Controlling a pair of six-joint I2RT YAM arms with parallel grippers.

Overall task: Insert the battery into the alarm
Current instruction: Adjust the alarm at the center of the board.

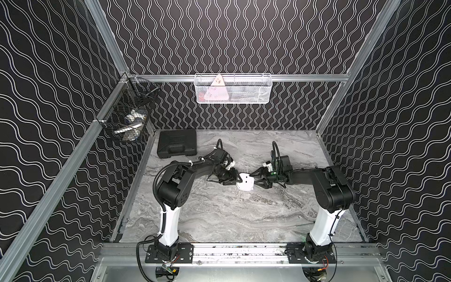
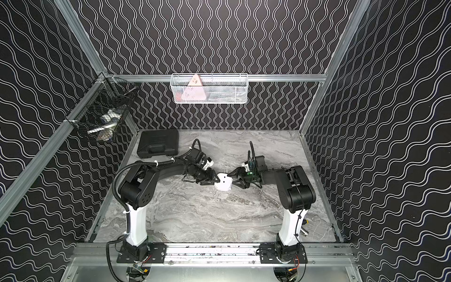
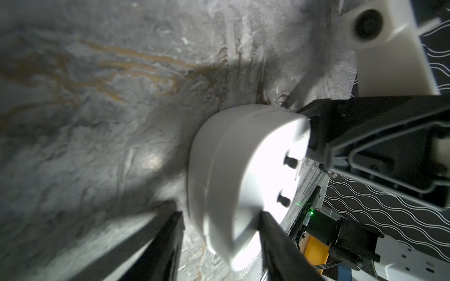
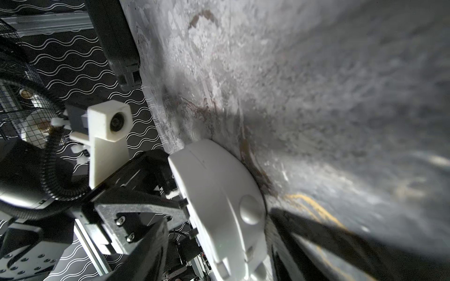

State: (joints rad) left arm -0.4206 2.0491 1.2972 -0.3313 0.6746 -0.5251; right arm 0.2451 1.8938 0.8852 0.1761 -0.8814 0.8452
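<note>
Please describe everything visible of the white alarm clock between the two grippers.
The alarm is a white rounded-square case, smooth plastic by its look. It rests on the marble table, back upward, dial hidden. Two small black knobs stick out of the back; a round bump sits on its rim. The left gripper and right gripper straddle opposite edges; whether they clamp is unclear.

A black case (image 1: 177,144) lies on the marble table (image 1: 231,219); a white basket (image 1: 233,89) hangs behind.
</note>
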